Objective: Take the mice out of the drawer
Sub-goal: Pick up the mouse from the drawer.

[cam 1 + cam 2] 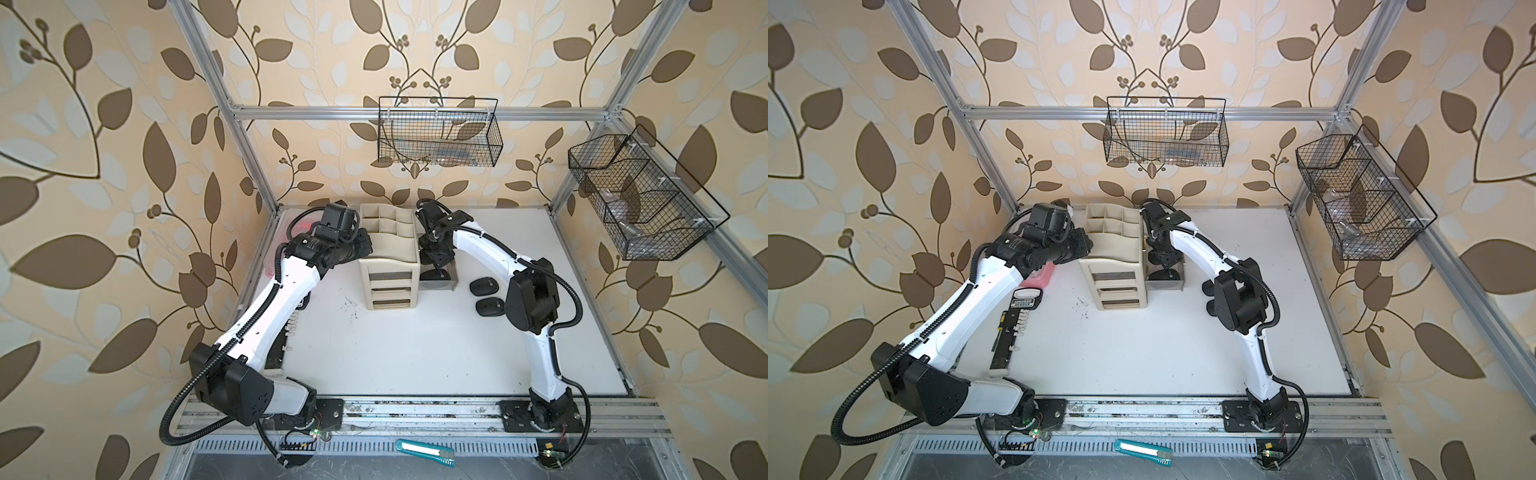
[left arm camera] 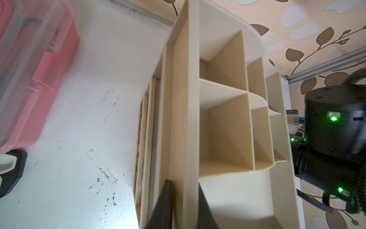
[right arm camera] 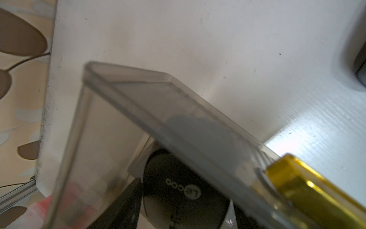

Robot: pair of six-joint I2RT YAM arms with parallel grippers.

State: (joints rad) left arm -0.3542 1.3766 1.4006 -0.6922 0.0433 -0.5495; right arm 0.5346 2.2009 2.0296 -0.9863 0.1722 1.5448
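Observation:
A smoky clear drawer [image 1: 452, 283] [image 3: 138, 95] is pulled out of the right side of the beige organizer [image 1: 388, 266]. Inside it lies a black mouse [image 3: 178, 174] [image 1: 432, 275]. My right gripper [image 3: 186, 194] [image 1: 436, 264] reaches into the drawer, open, with its fingers either side of that mouse; a thin gap shows on one side. A grey rounded shape [image 3: 198, 134] shows through the drawer wall. Two black mice [image 1: 484, 286] [image 1: 490, 306] lie on the table right of the drawer. My left gripper [image 2: 184, 184] [image 1: 368, 245] is shut on the organizer's side wall [image 2: 184, 119].
A pink lidded box [image 2: 39, 59] [image 1: 1040, 276] sits left of the organizer under my left arm. A tool set [image 1: 1011, 332] lies along the left table edge. My right elbow [image 1: 532, 299] hangs beside the two mice. Wire baskets [image 1: 440, 133] [image 1: 640, 199] hang on the walls. A teal knife [image 1: 426, 451] lies on the front rail.

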